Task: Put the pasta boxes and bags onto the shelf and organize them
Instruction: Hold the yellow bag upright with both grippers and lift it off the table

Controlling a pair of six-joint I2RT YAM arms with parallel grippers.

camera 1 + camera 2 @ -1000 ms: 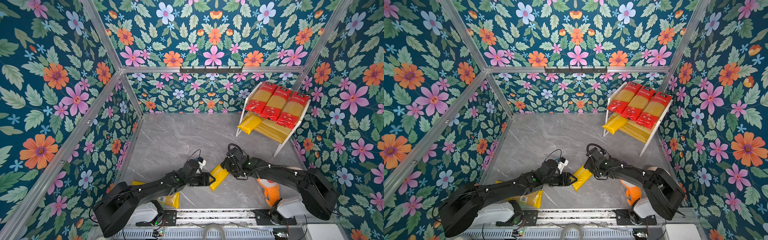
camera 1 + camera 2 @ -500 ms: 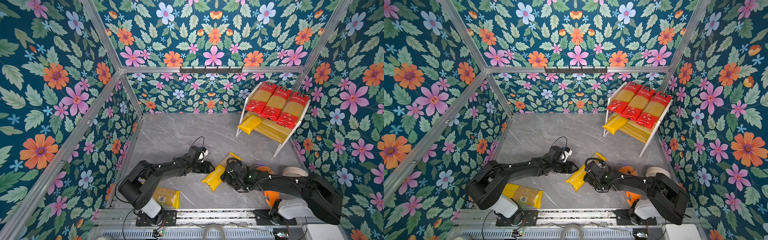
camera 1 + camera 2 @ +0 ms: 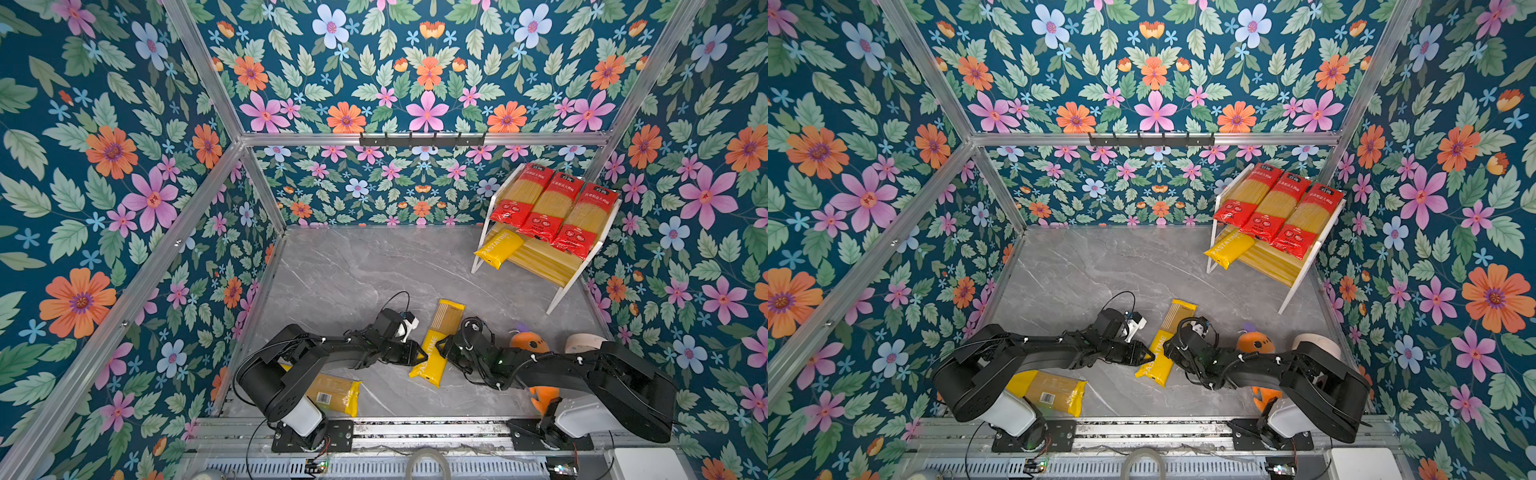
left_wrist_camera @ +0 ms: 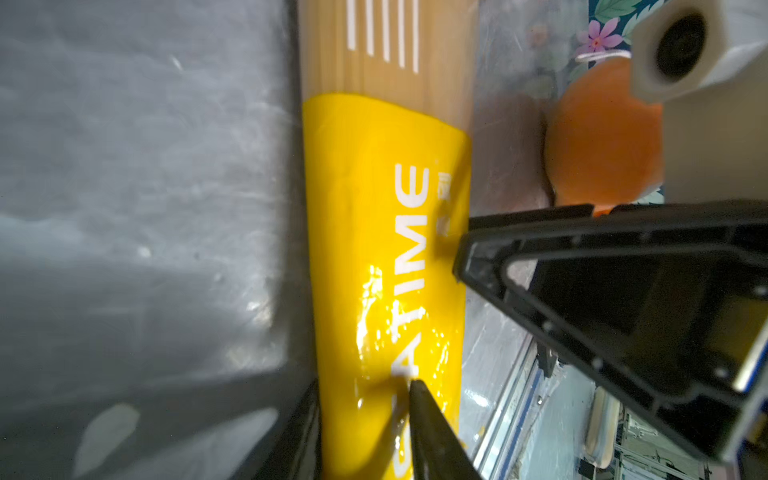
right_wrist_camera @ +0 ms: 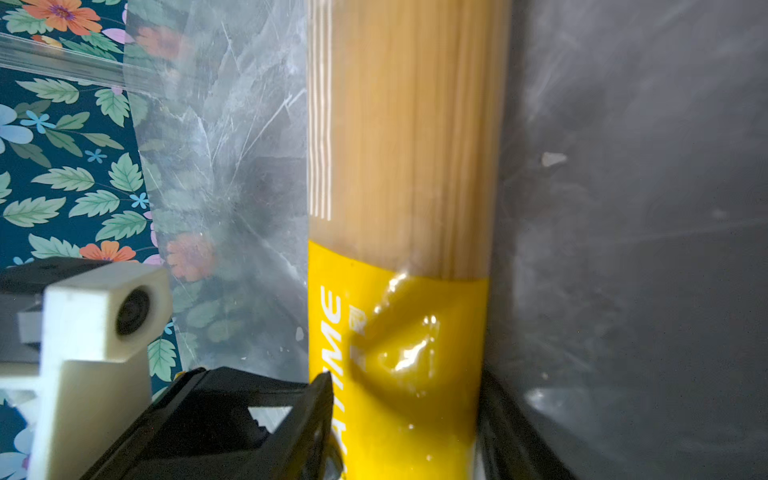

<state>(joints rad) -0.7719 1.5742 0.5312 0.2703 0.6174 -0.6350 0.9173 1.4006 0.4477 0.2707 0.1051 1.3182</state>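
Observation:
A yellow PASTATIME pasta pack (image 3: 432, 362) (image 3: 1158, 360) lies on the grey floor near the front. My left gripper (image 3: 422, 356) (image 4: 365, 386) is closing on its left side; one finger dents the yellow wrapper, the other lies along the edge. From the right, my right gripper (image 3: 442, 345) (image 5: 406, 374) has closed across the pack's width, a finger against each long edge. The shelf (image 3: 574, 281) at the back right carries three red packs (image 3: 552, 208) on its top tier and one yellow pack (image 3: 498, 249) below. Another yellow pack (image 3: 336, 395) lies partly under the left arm.
An orange plush toy (image 3: 528, 343) and a beige roll (image 3: 586, 343) sit just right of the right gripper, by the right arm. A black hook rail (image 3: 422, 139) hangs on the back wall. Flowered walls close in the floor on three sides.
The yellow pack has swung to point more toward the back wall. Both grippers have come in against its sides and narrowed their jaws on it.

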